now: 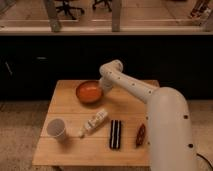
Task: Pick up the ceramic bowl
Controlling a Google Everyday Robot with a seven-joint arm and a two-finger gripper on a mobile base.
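The ceramic bowl is round, shallow and orange-brown, and is at the far middle of the wooden table. My white arm reaches from the lower right across the table. My gripper is at the bowl's right rim, at the end of the bent wrist. Its tips are hidden behind the wrist and the bowl's edge. The bowl is tilted and starting to lift off the table.
A white paper cup stands at the front left. A white bottle lies on its side mid-table. A black flat object and a brown object lie at the front right. A dark counter runs behind the table.
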